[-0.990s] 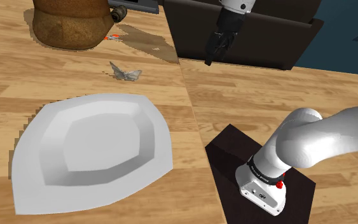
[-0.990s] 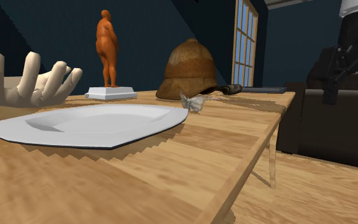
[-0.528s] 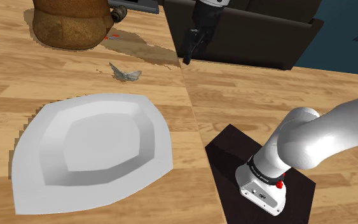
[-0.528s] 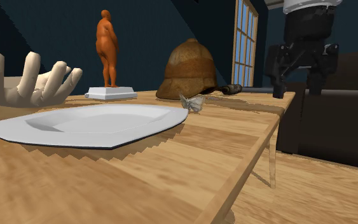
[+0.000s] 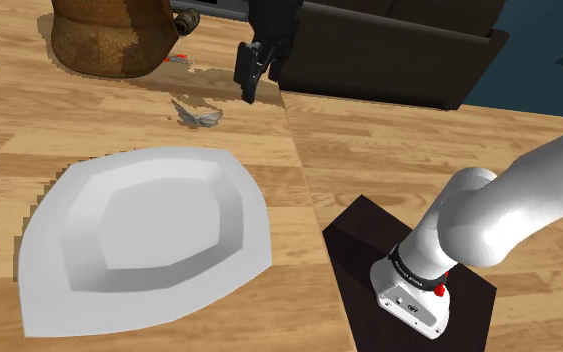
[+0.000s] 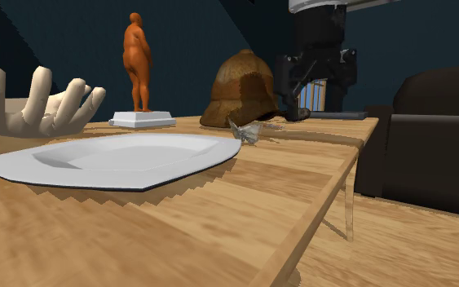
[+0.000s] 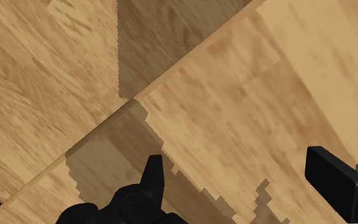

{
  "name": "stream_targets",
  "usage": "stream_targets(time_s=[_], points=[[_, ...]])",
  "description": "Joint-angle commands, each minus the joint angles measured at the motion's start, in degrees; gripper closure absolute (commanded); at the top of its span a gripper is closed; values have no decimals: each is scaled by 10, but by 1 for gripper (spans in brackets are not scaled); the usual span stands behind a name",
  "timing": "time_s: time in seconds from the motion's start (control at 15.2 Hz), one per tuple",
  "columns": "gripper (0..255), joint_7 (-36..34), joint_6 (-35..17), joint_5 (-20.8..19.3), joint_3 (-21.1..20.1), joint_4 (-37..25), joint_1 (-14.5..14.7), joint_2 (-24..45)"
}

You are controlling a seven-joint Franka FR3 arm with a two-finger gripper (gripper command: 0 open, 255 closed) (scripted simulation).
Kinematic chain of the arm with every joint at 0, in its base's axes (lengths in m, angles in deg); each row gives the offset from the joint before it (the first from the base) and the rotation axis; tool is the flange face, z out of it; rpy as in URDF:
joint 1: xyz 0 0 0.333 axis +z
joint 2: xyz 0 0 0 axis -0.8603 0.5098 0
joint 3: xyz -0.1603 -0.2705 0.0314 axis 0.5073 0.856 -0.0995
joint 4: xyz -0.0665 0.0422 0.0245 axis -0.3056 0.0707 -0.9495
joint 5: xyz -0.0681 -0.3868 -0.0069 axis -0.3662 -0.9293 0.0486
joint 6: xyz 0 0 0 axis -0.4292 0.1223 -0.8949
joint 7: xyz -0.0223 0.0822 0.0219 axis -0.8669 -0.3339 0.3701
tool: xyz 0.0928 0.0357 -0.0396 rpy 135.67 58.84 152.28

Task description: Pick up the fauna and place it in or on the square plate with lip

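The fauna is a small pale grey butterfly (image 5: 198,116) (image 6: 245,130) lying on the wooden table beyond the plate. The plate (image 5: 61,192) (image 6: 24,168) is large, white and squarish with a raised lip, and has nothing on it. My black gripper (image 5: 248,86) (image 6: 314,96) hangs open above the table's edge, just to the shoulder view's right of the butterfly and higher than it. In the wrist view the gripper (image 7: 241,175) has its fingers wide apart over bare wood and its own shadow, with nothing between them.
A brown pith helmet (image 5: 109,35) (image 6: 248,90) stands behind the butterfly. An orange figurine (image 6: 138,65) and a pale hand sculpture (image 6: 40,102) stand further along the table. A dark sofa (image 5: 389,50) (image 6: 431,139) sits past the table edge. The stand (image 5: 409,270) is at lower right.
The arm has swung towards the shoulder view's left, carrying the gripper from over the sofa to the table's edge near the butterfly. The fingers stayed open; butterfly and plate have not moved.
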Motion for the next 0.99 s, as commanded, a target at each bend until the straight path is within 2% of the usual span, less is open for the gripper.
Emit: stream_targets(time_s=[0.0, 0.53, 0.92], points=[[0, -18, 1, -19, -26, -33, 6, 32], [0, -91, 28, -128, -125, -172, 44, 172], [0, -94, -10, -132, -121, -136, 42, 174]])
